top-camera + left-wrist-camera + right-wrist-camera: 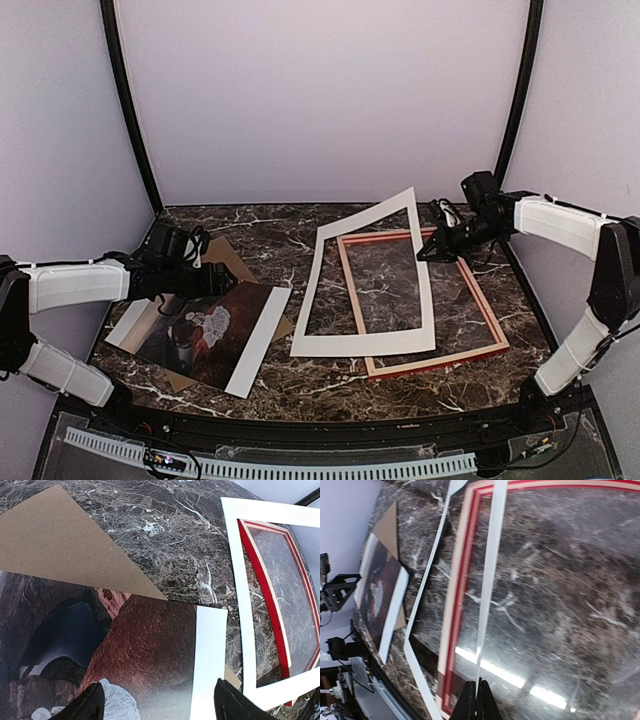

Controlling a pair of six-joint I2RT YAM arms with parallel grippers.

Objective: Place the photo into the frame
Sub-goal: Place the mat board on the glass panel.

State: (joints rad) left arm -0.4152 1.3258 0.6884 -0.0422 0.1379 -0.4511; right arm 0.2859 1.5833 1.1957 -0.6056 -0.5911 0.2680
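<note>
The photo [215, 335], dark brown with a white figure and white margins, lies face up at the left on a brown backing board [232, 262]. My left gripper [222, 283] hovers open over its far right part; in the left wrist view the fingers [90, 703] straddle the photo [145, 645]. The red frame [440, 361] lies flat at the right. My right gripper [425, 252] is shut on the right edge of the white mat [312, 285], holding that side up over the frame. The right wrist view shows the jaws pinching the mat [490, 575] above the frame [462, 580].
The dark marble table [270, 225] is walled by pale panels at the back and sides. The backing board [55, 545] sticks out beyond the photo toward the back. The mat's left edge rests on the table next to the photo's right margin [210, 650].
</note>
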